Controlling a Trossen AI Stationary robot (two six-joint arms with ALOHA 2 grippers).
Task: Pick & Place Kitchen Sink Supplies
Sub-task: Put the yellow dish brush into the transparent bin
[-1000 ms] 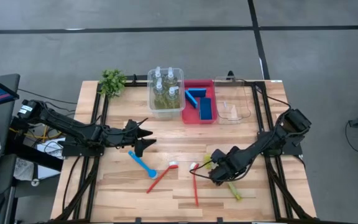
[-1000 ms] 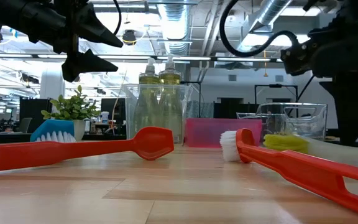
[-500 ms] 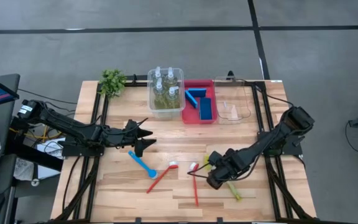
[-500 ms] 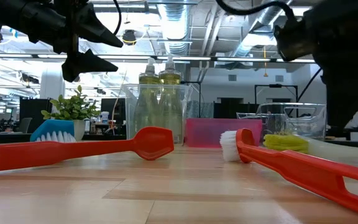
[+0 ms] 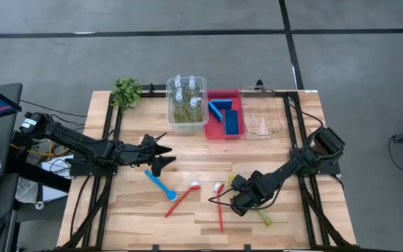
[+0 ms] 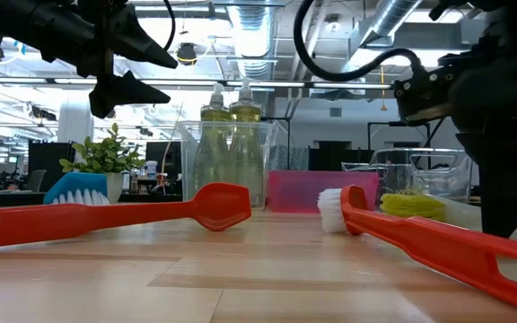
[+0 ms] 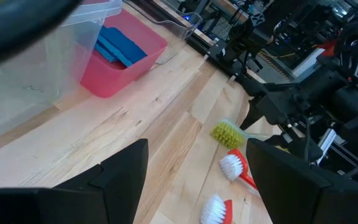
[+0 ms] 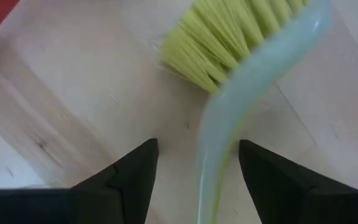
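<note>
Wooden slats made up the table (image 5: 131,217) we saw from above. In the upper middle, four bottles (image 5: 185,99) stood in a clear bin (image 5: 170,115), blue sponges (image 5: 226,116) lay in the red bin (image 5: 213,131) beside it, and another clear bin (image 5: 275,112) sat to the right. At centre left our left gripper (image 5: 164,155) hovered with fingers spread, empty, near the blue brush (image 5: 158,183). Two red brushes (image 5: 182,198) lay in the lower middle. Our right gripper (image 5: 236,199) sat low over the yellow-green brush (image 5: 263,213), lower right.

At table height, the red brushes (image 6: 142,211) filled the foreground, bottles (image 6: 229,144) behind them at centre.

From the left wrist, we saw sponges (image 7: 122,48) upper left and brush heads (image 7: 230,134) lower right.

From the right wrist, open fingers (image 8: 129,171) straddled the yellow-green brush (image 8: 229,118) without gripping it.
</note>
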